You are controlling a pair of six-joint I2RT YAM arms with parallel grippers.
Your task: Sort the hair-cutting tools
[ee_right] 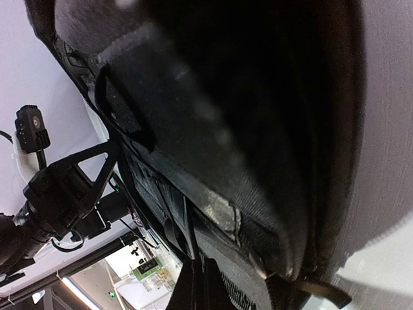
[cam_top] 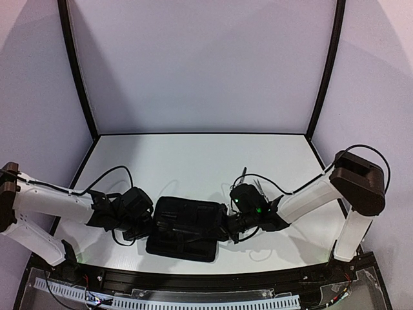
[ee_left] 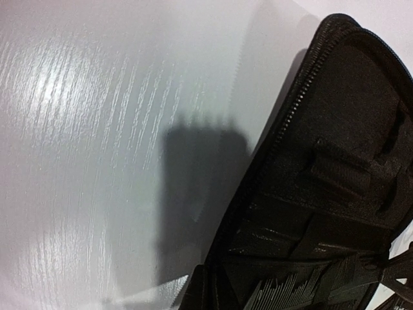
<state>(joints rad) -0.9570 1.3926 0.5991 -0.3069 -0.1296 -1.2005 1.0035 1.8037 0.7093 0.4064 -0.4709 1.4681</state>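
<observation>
The black zip case (cam_top: 187, 223) lies open at the near middle of the table. My left gripper (cam_top: 151, 225) is at its left edge; in the left wrist view the fingers (ee_left: 208, 294) are shut on the case's rim (ee_left: 284, 135). A black comb (ee_left: 290, 292) lies inside the case, teeth showing. My right gripper (cam_top: 227, 226) is at the case's right edge. In the right wrist view it (ee_right: 205, 287) is shut on a thin black edge of the case (ee_right: 258, 129). A thin dark tool (cam_top: 244, 174) lies just behind the right gripper. No scissors are clearly visible.
The white table (cam_top: 193, 161) is enclosed by pale walls with black corner posts (cam_top: 77, 71). The arms' cables (cam_top: 110, 173) loop over the table near each wrist. The left arm (ee_right: 58, 194) shows beyond the case in the right wrist view.
</observation>
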